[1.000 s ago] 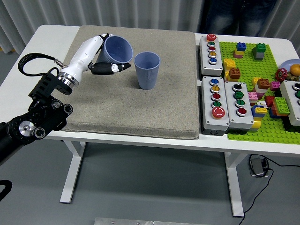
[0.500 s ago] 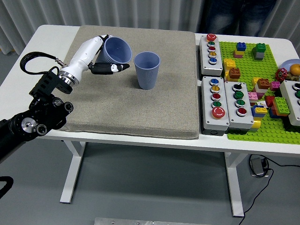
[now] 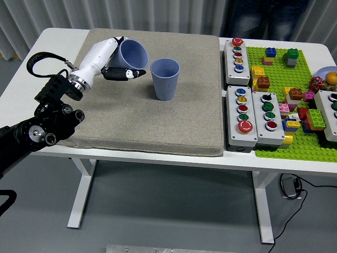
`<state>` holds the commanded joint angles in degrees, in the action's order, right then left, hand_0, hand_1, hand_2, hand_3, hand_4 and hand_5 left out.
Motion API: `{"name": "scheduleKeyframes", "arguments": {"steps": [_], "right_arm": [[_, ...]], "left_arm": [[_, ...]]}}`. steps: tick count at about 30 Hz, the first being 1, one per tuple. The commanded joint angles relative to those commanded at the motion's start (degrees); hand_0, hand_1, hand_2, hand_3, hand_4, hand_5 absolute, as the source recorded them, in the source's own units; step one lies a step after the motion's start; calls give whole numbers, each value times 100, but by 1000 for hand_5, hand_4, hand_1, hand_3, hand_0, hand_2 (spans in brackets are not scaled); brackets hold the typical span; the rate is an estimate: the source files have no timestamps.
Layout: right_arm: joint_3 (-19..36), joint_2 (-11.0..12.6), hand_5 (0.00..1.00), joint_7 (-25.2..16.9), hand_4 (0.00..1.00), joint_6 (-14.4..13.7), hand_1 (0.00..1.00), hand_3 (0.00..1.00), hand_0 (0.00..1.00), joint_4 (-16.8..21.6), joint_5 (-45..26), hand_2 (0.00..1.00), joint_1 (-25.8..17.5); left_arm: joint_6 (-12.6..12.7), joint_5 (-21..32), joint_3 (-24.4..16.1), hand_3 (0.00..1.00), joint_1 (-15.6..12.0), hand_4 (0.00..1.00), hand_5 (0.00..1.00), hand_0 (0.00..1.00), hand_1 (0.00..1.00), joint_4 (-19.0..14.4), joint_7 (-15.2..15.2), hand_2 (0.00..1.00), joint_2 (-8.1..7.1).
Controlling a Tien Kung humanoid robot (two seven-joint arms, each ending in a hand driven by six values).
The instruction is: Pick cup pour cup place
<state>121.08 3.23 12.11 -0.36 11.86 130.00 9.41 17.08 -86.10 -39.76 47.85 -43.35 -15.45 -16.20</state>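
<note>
My left hand point(image 3: 117, 62) is shut on a blue ribbed cup point(image 3: 131, 55), held above the grey mat point(image 3: 147, 121) and tipped so its mouth faces right, toward a second blue cup point(image 3: 165, 79). That second cup stands upright on the mat just right of the held one, with a small gap between the rims. Black fingertips point(image 3: 129, 73) wrap under the tilted cup. I can see no contents in either cup. My right arm is out of the picture.
Right of the mat stand button boxes point(image 3: 237, 55) point(image 3: 241, 116) point(image 3: 268, 111). Beyond them lies a green baseplate point(image 3: 274, 145) with several loose bricks. A person's legs point(image 3: 263, 16) show at the table's far edge.
My left hand has shifted slightly with the tilted cup. The standing cup has not moved.
</note>
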Motion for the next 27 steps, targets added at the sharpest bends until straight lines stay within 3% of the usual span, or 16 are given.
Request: {"name": "scheduleKeyframes", "arguments": {"steps": [27], "right_arm": [[27,32,256,-1,2,4,660,598,693,2,0,604,55]], "left_arm": [[134,-320,628,545,651,830,271,488,472,576,111,534,160]]}}
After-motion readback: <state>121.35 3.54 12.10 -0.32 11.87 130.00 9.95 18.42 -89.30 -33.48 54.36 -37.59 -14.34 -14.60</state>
